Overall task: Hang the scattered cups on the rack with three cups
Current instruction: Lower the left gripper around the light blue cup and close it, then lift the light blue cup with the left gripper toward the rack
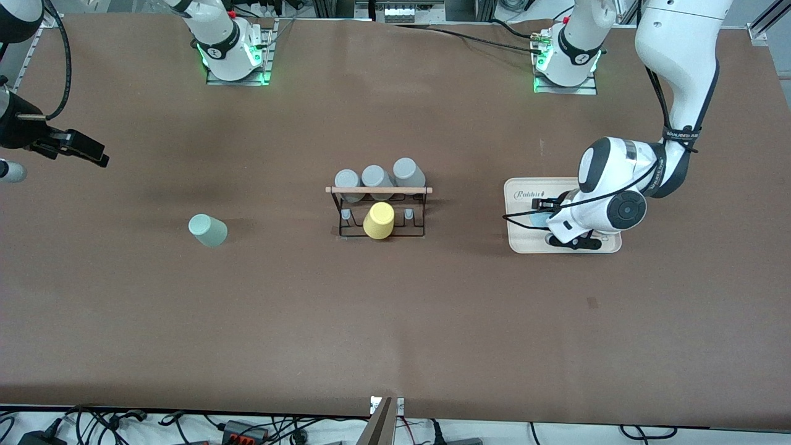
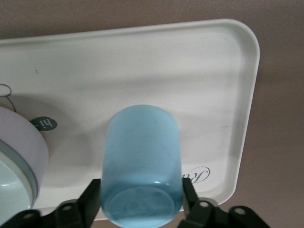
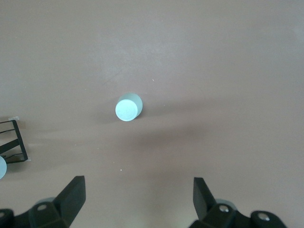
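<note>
The light blue cup sits between the fingers of my left gripper, which is closing on it low over the beige tray. In the front view only a bit of this cup shows under the left gripper. The mint green cup stands alone on the table toward the right arm's end and also shows in the right wrist view. My right gripper is open and empty, high over that end of the table. The rack stands mid-table.
A yellow cup hangs on the rack's nearer side and three grey cups on its farther side. The tray lies toward the left arm's end. A white round object sits on the tray beside the blue cup.
</note>
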Available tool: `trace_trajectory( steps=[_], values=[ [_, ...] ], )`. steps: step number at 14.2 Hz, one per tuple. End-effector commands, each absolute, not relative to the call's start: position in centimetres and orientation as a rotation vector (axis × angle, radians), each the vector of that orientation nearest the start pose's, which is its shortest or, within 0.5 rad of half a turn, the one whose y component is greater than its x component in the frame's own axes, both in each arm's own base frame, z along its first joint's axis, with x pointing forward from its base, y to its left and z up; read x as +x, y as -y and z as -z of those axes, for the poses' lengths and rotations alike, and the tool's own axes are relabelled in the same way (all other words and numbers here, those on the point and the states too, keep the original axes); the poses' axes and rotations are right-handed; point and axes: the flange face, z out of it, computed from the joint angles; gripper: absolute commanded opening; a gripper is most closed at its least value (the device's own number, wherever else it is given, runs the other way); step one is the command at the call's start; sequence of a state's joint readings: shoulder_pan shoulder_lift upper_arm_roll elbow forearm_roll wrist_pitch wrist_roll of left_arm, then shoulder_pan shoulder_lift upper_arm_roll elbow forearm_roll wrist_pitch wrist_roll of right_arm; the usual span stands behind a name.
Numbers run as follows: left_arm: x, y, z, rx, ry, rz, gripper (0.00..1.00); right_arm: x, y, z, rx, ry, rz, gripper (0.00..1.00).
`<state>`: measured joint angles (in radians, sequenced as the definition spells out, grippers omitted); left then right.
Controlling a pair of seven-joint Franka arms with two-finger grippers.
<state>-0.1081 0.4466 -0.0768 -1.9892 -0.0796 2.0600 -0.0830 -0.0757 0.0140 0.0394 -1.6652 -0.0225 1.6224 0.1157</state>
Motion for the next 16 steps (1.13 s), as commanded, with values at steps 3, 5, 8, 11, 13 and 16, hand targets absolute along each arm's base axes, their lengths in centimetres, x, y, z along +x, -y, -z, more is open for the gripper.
trace_trajectory(
  steps=[3,5,8,11,13,16],
  values=[
    [56.3,10.8,-22.4,-3.144,-0.075,-0.571,0.43,55.0,1.8,-58.0,-3.143,-0.253,-0.093,1.0],
    [57.7,11.0,-24.6,-3.146,-0.075,-0.572,0.35,54.9,1.4,-58.0,-3.144,-0.243,-0.101,1.0],
    [61.5,12.1,-31.6,-3.155,-0.029,-0.531,0.32,55.0,1.5,-58.0,-3.145,-0.245,-0.086,1.0],
    [64.3,14.8,-37.7,-3.182,-0.013,-0.425,0.32,55.0,1.7,-57.9,-3.145,-0.233,-0.098,1.0],
    [64.8,17.5,-39.2,-3.203,-0.073,-0.373,0.32,55.2,1.6,-57.4,-3.145,-0.24,-0.117,1.0],
    [63.9,24.4,-40.2,-3.214,-0.235,-0.341,0.32,55.3,1.4,-56.0,-3.144,-0.233,-0.209,1.0]
  ],
)
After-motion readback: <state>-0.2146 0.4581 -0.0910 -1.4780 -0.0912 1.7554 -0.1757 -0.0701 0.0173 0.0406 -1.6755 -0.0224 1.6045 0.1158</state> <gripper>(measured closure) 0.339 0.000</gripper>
